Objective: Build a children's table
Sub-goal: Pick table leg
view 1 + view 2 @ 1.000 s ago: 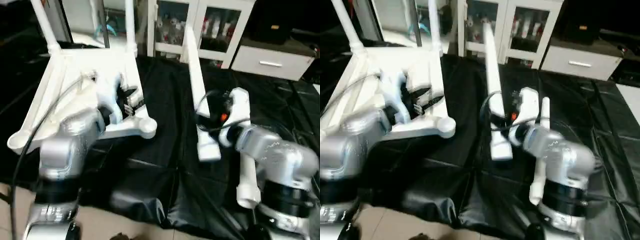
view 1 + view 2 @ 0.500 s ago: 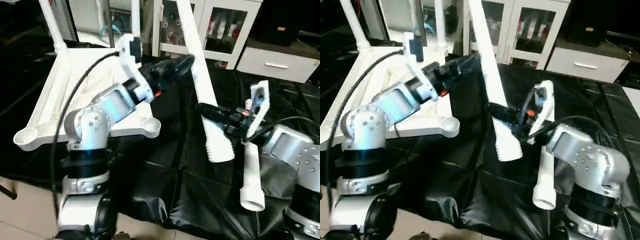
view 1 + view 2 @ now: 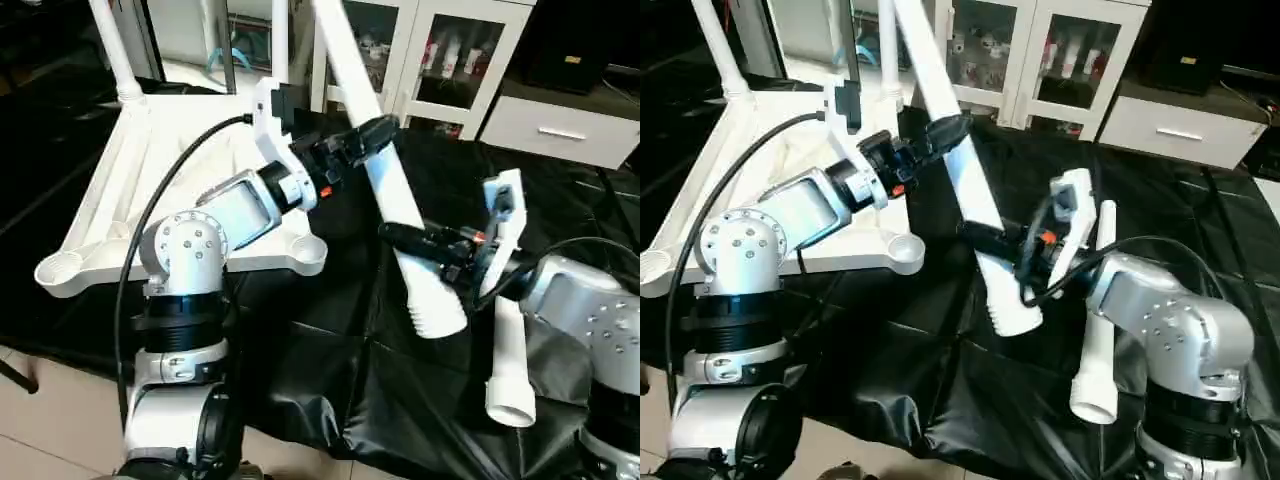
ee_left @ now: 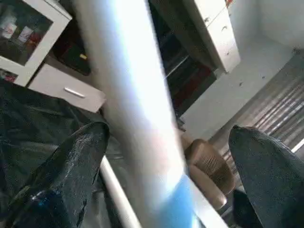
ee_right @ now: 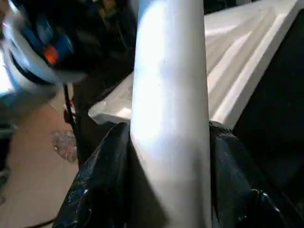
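- Your black-covered work table (image 3: 330,370) fills the lower scene; everything below sits on or above it.
- The large white plastic square top (image 3: 160,170) lies upside down at 10 o'clock, ribbed underside up. Two white legs (image 3: 115,50) stand upright in its far corner sockets at 11 and 12 o'clock. The near round corner socket (image 3: 305,252) is vacant, as is the one at 9 o'clock (image 3: 55,270).
- A long white tapered tube leg (image 3: 385,190) is raised at the centre, tilted, its narrow end towards 12 o'clock and its wide ribbed end towards 5 o'clock, above the black cover and just beside the near socket, not in it.
- A second loose white tube leg (image 3: 508,365) lies on the cover at 4 o'clock, partly under your right forearm.
- Your right gripper (image 3: 415,240) pinches the raised leg low down; the right wrist view shows a black finger (image 5: 102,180) pressed against each side of the tube.
- Your left gripper (image 3: 372,135) reaches the same leg higher up, with its fingers (image 4: 71,175) spread wide. The tube passes between them; one finger lies just beside it, the other well apart.
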{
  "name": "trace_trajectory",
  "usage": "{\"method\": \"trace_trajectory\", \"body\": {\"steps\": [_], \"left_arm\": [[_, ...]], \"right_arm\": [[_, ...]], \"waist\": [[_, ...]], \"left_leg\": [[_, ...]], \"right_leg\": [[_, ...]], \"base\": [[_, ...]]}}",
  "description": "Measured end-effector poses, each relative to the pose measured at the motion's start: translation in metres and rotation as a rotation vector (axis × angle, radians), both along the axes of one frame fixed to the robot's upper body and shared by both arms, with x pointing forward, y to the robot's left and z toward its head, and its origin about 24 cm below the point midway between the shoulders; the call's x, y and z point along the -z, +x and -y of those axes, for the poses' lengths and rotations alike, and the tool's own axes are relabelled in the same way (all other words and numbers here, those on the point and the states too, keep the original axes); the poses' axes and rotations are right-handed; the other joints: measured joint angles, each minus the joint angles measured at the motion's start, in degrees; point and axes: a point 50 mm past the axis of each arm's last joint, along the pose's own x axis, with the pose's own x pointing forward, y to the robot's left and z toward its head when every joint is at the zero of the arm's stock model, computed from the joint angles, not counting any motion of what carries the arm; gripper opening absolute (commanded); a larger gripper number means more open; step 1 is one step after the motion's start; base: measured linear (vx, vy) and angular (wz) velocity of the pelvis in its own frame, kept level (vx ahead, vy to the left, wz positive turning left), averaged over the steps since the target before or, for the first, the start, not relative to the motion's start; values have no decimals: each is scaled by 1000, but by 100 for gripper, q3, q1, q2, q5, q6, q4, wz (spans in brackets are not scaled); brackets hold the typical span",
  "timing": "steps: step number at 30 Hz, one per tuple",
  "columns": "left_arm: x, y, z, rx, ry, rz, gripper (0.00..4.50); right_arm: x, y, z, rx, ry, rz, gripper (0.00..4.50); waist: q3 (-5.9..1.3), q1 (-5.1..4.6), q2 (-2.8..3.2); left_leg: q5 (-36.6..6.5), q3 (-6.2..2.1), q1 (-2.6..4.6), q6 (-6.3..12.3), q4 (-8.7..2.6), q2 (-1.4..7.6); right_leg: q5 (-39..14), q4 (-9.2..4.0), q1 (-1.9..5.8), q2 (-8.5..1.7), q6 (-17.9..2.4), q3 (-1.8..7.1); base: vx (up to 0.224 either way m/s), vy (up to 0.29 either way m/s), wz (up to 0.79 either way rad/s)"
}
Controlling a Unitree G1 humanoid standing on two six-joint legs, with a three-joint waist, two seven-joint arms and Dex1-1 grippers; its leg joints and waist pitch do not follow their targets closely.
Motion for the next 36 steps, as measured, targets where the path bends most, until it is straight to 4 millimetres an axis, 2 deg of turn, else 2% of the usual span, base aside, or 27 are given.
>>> {"method": "trace_trajectory", "body": {"steps": [6,12,13,17,22,25,32,33,36], "left_arm": [[4,3,1,-30,-6,-24,450],[11,9,-2,-92,25,-61,450],[11,9,-2,-98,29,-63,421],[13,11,-3,-134,63,-67,409],[17,14,-3,-166,87,-91,363],[17,14,-2,-175,86,-94,327],[16,16,-1,-177,72,-97,282],[16,16,-1,-176,67,-98,263],[16,16,-2,-178,61,-98,254]], "right_arm": [[-1,4,-10,38,-171,116,181],[6,6,-23,62,-297,191,181],[7,6,-24,70,-305,201,181],[7,9,-30,125,-344,254,181],[5,18,-24,249,-495,375,181],[3,18,-26,263,-541,441,181],[5,15,-41,219,-649,577,181],[5,15,-42,221,-656,591,181],[5,15,-44,228,-672,617,181]], "waist": [[0,-13,1],[0,-23,1],[0,-24,1],[0,-21,1],[0,-30,1],[0,-35,1],[0,-44,2],[0,-44,2],[0,-47,2]], "left_leg": [[0,-1,0,-1,-1,0],[-2,-2,-5,2,-1,0],[-3,-2,-5,4,-1,0],[-3,-2,-6,5,0,0],[-3,-2,-5,3,0,0],[-3,-2,-5,4,-1,0],[-4,-2,-5,5,0,0],[-4,-2,-5,5,0,0],[-4,-2,-4,5,0,0]], "right_leg": [[3,-4,0,0,6,-1],[5,-11,0,0,8,-1],[5,-12,0,0,8,-1],[5,-12,0,0,7,-1],[9,-12,0,0,8,-1],[8,-12,0,0,8,-1],[9,-12,-1,0,8,-1],[9,-12,0,0,7,-1],[10,-11,0,0,6,0]], "base": [[0,0,0],[0,0,0],[0,0,0],[0,0,0],[0,0,0],[0,0,0],[0,0,0],[0,0,0],[0,0,0]]}}
